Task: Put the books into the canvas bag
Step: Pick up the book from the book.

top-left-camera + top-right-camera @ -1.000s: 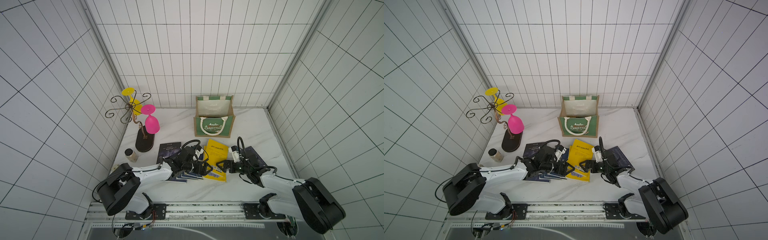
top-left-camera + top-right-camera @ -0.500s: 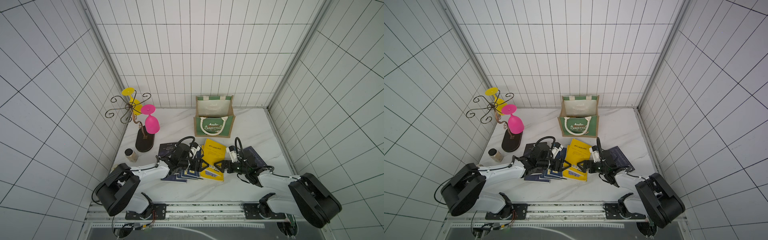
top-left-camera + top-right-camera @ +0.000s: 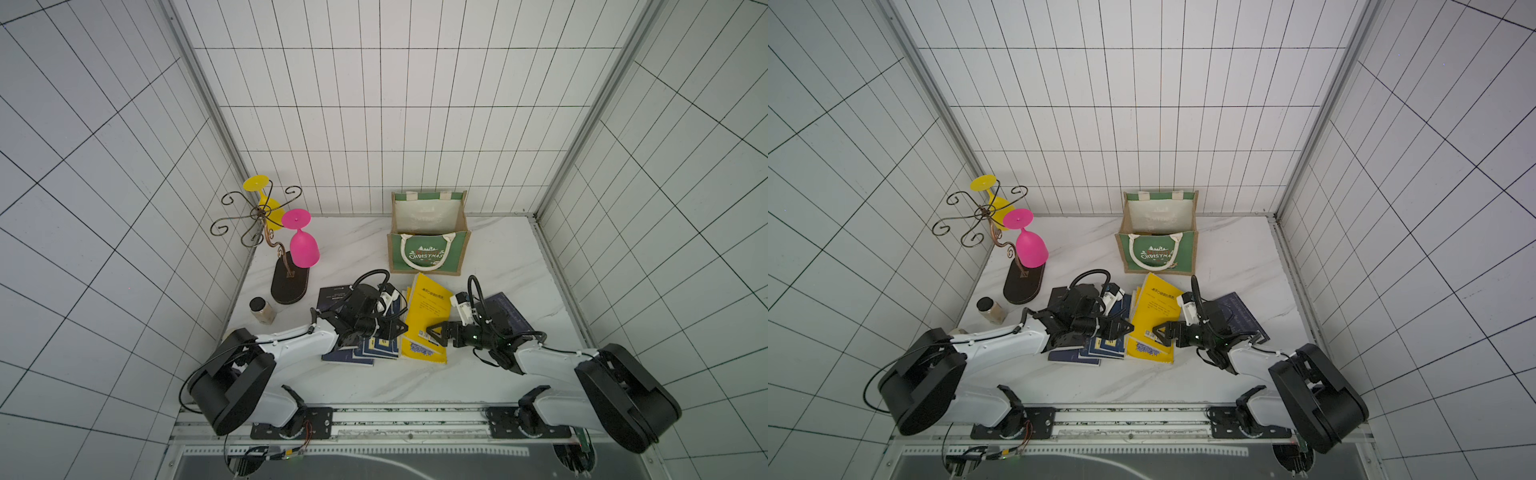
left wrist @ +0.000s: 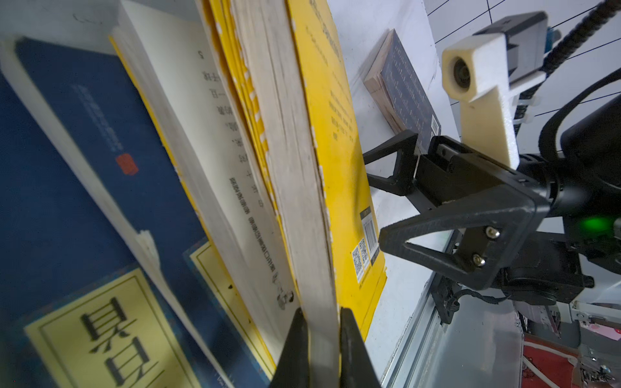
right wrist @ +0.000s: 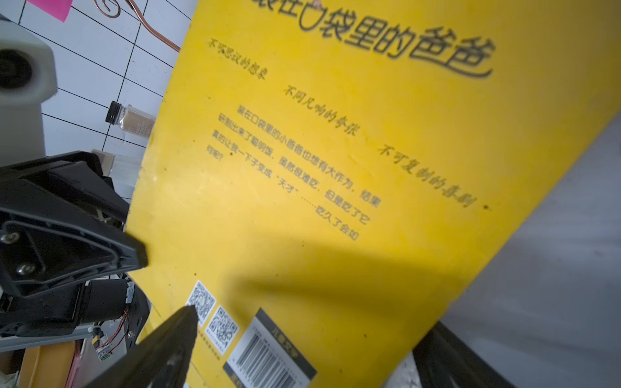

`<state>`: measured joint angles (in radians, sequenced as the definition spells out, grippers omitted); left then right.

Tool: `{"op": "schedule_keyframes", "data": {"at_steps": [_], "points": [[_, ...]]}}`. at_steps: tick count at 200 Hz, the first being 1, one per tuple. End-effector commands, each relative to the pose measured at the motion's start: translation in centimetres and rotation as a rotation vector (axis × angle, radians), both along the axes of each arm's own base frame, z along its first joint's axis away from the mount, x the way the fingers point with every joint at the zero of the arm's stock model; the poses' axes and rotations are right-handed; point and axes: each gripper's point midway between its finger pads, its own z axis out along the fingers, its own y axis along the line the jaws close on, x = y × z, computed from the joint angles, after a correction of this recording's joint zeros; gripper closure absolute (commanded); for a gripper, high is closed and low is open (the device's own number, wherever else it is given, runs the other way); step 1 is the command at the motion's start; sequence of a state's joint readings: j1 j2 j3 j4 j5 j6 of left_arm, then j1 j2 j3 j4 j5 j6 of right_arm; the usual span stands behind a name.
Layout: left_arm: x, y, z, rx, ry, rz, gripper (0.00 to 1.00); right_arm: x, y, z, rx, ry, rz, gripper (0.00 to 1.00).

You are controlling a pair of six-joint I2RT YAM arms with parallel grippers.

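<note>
A yellow book (image 3: 430, 307) lies in the middle of the table, overlapping several navy books (image 3: 365, 353). My left gripper (image 4: 322, 336) is shut on the page edge of the yellow book (image 4: 339, 141), which stands tilted up off the navy books (image 4: 84, 141). My right gripper (image 3: 436, 332) is open, one finger on each side of the yellow book's (image 5: 336, 168) barcode corner without gripping it. A black book (image 3: 332, 293) lies behind the left arm. A dark book (image 3: 509, 311) lies under the right arm. The canvas bag (image 3: 428, 253) stands open behind the books.
A metal glass rack (image 3: 266, 224) with a pink glass (image 3: 303, 247) and a yellow glass stands at the back left. A small jar (image 3: 261, 309) lies near the left wall. A metal rail (image 3: 374, 419) runs along the front edge.
My left gripper has gone from open to shut on the yellow book's edge after shifting a little left. The right gripper stays open beside the book.
</note>
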<state>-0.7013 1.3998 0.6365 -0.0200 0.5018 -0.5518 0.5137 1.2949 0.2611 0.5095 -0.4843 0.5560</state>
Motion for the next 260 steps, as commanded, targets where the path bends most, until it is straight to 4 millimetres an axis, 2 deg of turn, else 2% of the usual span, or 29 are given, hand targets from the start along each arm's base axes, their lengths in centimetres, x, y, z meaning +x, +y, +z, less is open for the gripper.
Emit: {"op": "schedule_keyframes", "data": {"at_steps": [1, 47, 83, 125, 160, 186, 208, 231, 260], "points": [[0.9, -0.7, 2.7, -0.03, -0.102, -0.02, 1.0, 0.4, 1.3, 2.8, 0.049, -0.093, 0.053, 0.02], [0.2, -0.4, 3.6, -0.052, -0.141, -0.076, 1.0, 2.0, -0.9, 4.2, 0.112, -0.12, -0.015, 0.02], [-0.7, -0.9, 4.3, -0.118, -0.159, -0.132, 1.0, 3.5, -3.4, 3.8, 0.195, -0.088, -0.052, 0.02], [-1.4, -1.1, 5.7, -0.178, -0.201, -0.164, 1.0, 2.8, -2.3, 5.3, 0.345, -0.105, 0.08, 0.02], [-2.1, -1.0, 6.5, -0.206, -0.222, -0.192, 1.0, 2.0, -2.2, 6.4, 0.412, -0.143, 0.103, 0.02], [-2.5, -0.7, 7.4, -0.216, -0.23, -0.193, 1.0, 3.3, -3.4, 5.0, 0.367, -0.11, 0.022, 0.01], [-2.9, -0.2, 7.9, -0.209, -0.238, -0.184, 1.0, 3.9, -4.8, 5.0, 0.366, -0.118, -0.028, 0.02], [-3.4, 0.2, 8.3, -0.206, -0.234, -0.185, 1.0, 4.0, -4.8, 5.7, 0.378, -0.134, -0.007, 0.02], [-3.9, 0.7, 9.1, -0.194, -0.227, -0.188, 1.0, 4.3, -5.3, 5.6, 0.352, -0.141, -0.024, 0.02]]}}
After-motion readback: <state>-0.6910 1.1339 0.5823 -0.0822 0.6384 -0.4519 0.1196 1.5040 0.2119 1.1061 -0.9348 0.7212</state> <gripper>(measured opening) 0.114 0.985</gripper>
